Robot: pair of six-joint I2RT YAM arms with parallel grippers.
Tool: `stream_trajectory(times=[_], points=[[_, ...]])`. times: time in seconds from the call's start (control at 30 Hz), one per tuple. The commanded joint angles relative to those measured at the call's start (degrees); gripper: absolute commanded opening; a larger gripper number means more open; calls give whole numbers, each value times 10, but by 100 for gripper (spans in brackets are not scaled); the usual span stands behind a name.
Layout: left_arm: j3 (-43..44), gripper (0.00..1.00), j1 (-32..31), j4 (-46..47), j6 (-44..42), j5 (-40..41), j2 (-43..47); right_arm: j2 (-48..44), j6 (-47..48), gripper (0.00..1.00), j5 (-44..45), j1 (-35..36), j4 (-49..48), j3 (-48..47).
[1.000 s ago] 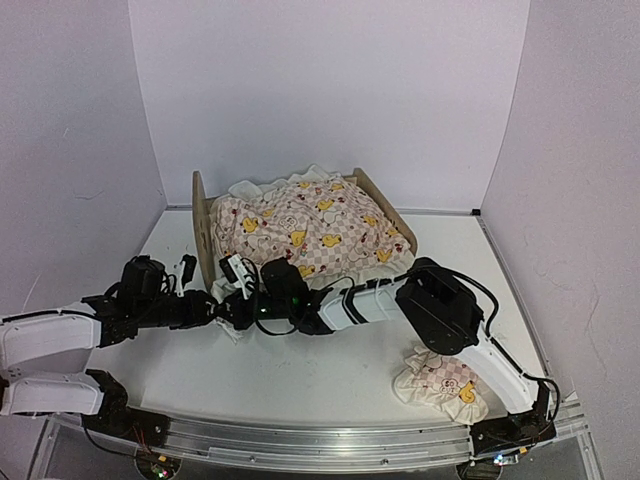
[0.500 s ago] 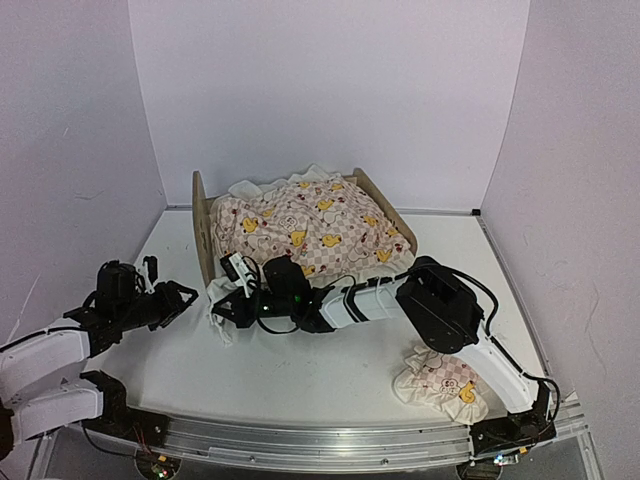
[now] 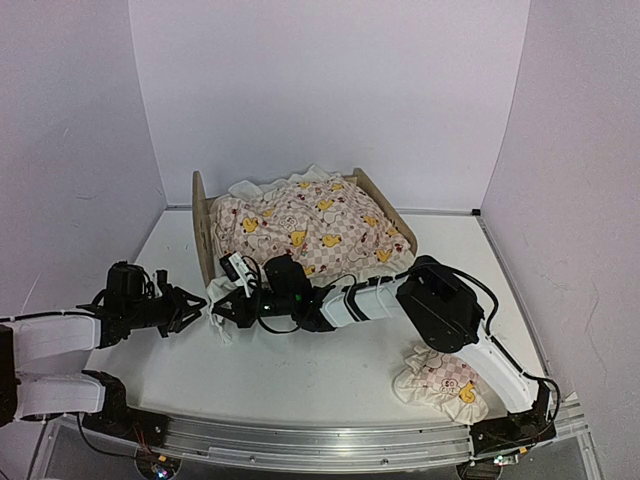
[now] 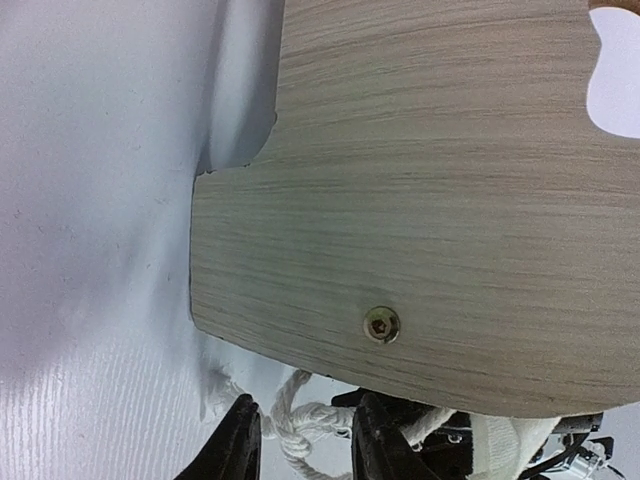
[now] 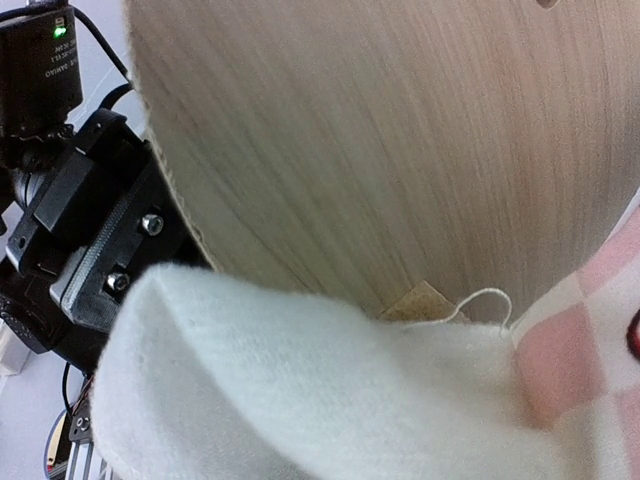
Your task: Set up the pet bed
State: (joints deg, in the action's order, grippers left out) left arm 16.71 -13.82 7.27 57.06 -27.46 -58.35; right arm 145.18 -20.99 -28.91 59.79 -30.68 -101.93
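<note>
Left pincer point(image 3: 196, 304) advanced to pet bed point(image 3: 380, 203), spread (holding nothing); right pincer point(image 3: 222, 304) grip unclear; long axis left-right, headboard point(image 3: 201, 232) left.

Low left arm reaching rightward, left hand point(image 3: 190, 303) with fingers point(image 4: 240, 445) spread apart, right arm stretched far leftward, right hand point(image 3: 228, 302) facing it, grip unclear

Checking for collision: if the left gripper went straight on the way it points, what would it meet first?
Likely the knotted white rope at the right gripper, just off the fingertips of the open left gripper, with the wooden pet bed close behind; depth is unclear.
</note>
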Motion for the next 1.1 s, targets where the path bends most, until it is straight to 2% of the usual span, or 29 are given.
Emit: stream_trajectory(times=[0.0,0.4,0.57,0.93,1.07], points=[[20,30,1,43,16,-32,-14,6,9,0,-6,-3,-27,-19],[17,27,-15,74,26,-47,-33,5,10,0,-12,-2,-26,-24],[15,22,-18,86,37,-48,-40,6,10,0,-12,-1,-26,-24],[-3,24,-24,119,73,-49,-47,3,8,0,1,3,-32,-25],[-11,18,-26,135,90,-50,-43,5,0,0,8,4,-40,-26]])
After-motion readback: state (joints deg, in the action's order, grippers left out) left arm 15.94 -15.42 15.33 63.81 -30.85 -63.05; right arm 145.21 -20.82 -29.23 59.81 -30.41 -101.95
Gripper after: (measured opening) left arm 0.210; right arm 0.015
